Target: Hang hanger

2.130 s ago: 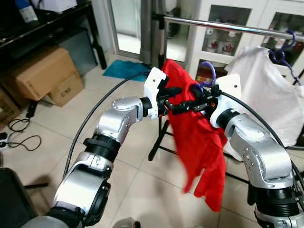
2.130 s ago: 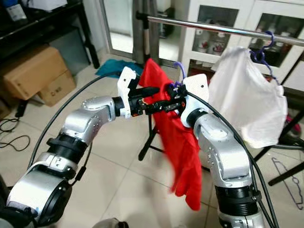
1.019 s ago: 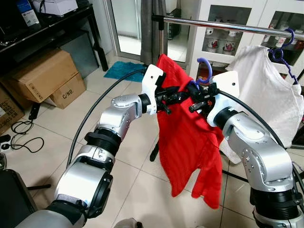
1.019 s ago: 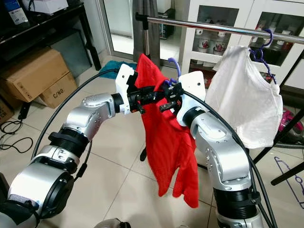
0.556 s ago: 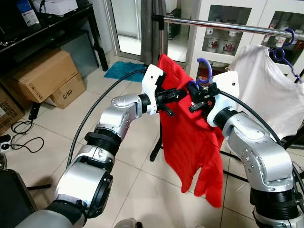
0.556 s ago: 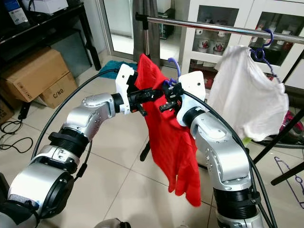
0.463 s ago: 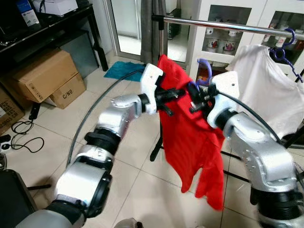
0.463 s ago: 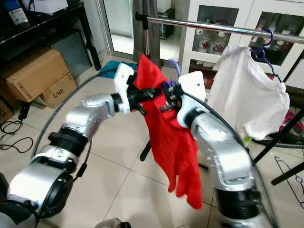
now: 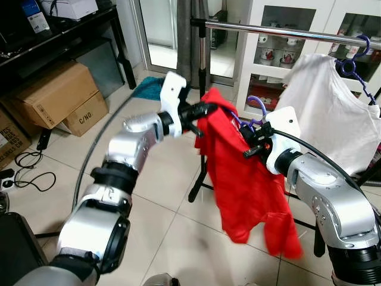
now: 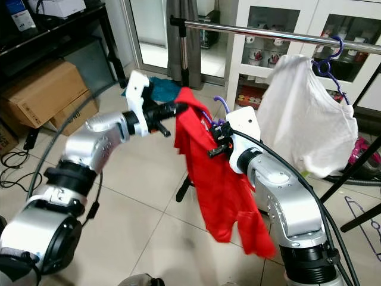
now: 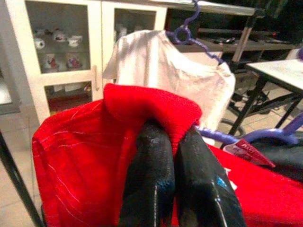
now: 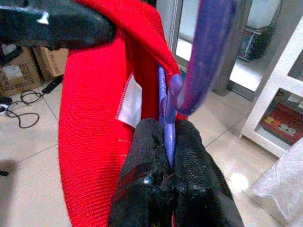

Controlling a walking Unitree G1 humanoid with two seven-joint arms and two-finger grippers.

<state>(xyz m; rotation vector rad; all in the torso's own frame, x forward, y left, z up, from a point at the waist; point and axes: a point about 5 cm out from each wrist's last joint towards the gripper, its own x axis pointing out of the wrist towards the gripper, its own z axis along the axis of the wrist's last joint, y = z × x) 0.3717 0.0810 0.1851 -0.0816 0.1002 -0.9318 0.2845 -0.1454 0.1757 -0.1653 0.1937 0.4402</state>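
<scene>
A red shirt (image 9: 244, 179) hangs between my two grippers, below the metal rail (image 9: 286, 31). My left gripper (image 9: 205, 109) is shut on the shirt's collar (image 11: 151, 104) and holds it out to the left. The black fingers (image 11: 147, 175) pinch the red fabric. My right gripper (image 9: 250, 140) is shut on the neck of a purple hanger (image 12: 166, 118). Its hook (image 9: 259, 104) points up, well under the rail. The hanger's arms are mostly hidden inside the shirt.
A white shirt (image 9: 330, 119) hangs on another purple hanger (image 9: 351, 62) at the rail's right end. The rack's post (image 9: 202, 53) and legs stand behind the red shirt. Cardboard boxes (image 9: 56, 92) and cables lie at the left. A white glass cabinet (image 9: 280, 53) stands behind.
My left gripper has moved left and up, pulling the collar away from the hanger. The right gripper and hanger have dropped slightly to the right, and the shirt has swung right.
</scene>
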